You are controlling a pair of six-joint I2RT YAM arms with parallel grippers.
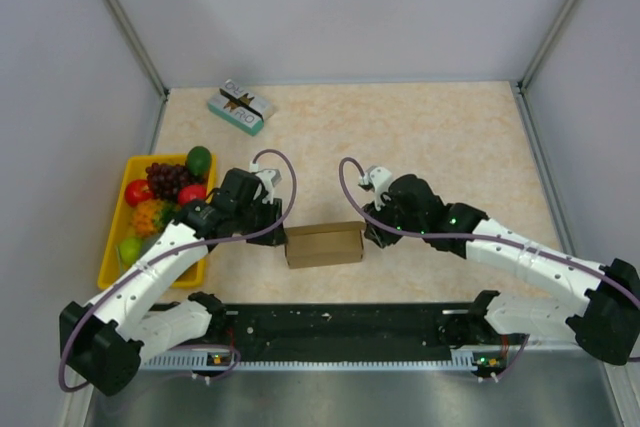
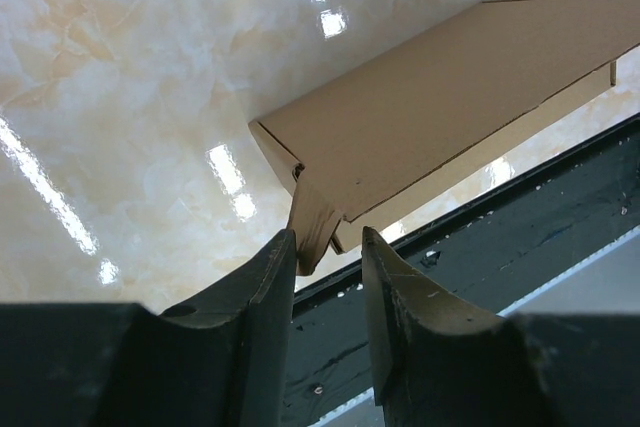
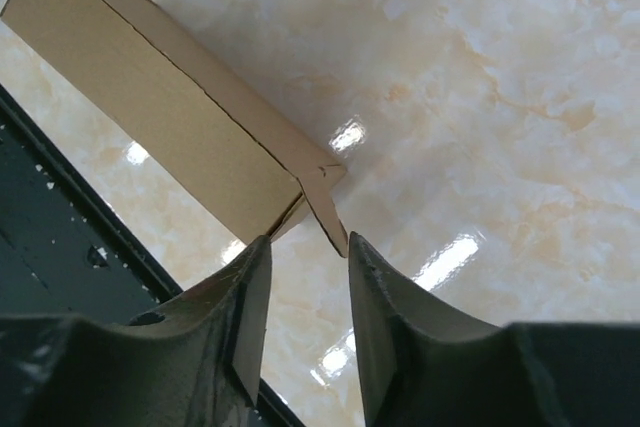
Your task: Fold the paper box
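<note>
Lying near paper box [image 1: 324, 244]: fruit tray [image 1: 110, 250]

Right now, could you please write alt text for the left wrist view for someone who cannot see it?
A folded brown paper box lies on a glossy marbled table, its small end flap poking into the open left end effector. A black rail crosses the lower right.

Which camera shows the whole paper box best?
Top external: the paper box shows whole, both ends. Left wrist shows one end and its flap, cropped; right wrist shows the other end and flap.
</note>
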